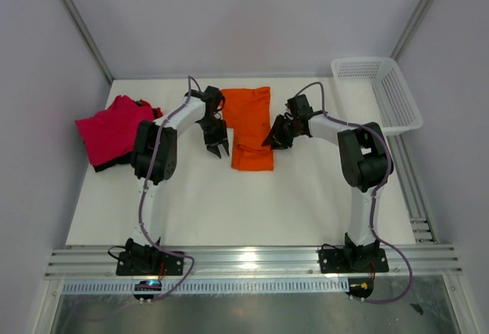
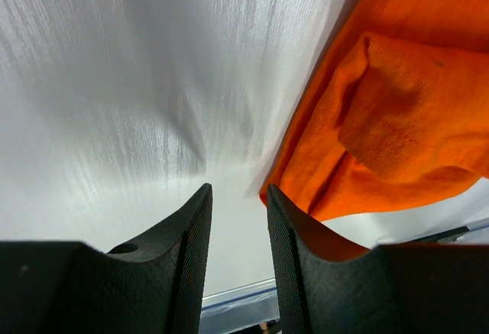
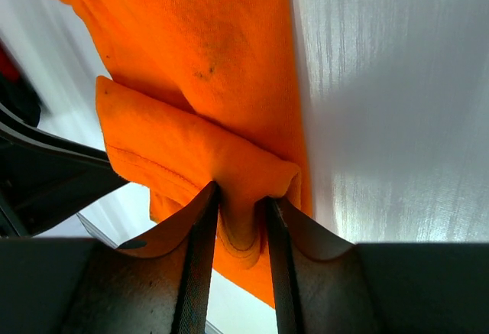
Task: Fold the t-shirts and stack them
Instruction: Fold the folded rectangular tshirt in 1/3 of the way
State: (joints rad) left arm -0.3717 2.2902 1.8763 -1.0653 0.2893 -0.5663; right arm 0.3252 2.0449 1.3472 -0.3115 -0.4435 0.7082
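The orange shirt lies folded mid-tabletop, toward the far side. The left tool is released, just beside its left edge. The right tool has a fold between its fingers; whether it is clenched, I cannot tell.

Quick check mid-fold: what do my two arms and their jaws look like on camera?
Both match: the left arm and right arm have white links with bulky black joint housings, and a purplish cable loops along each. The jaws are black, wedge-shaped, with finely ribbed inner faces.
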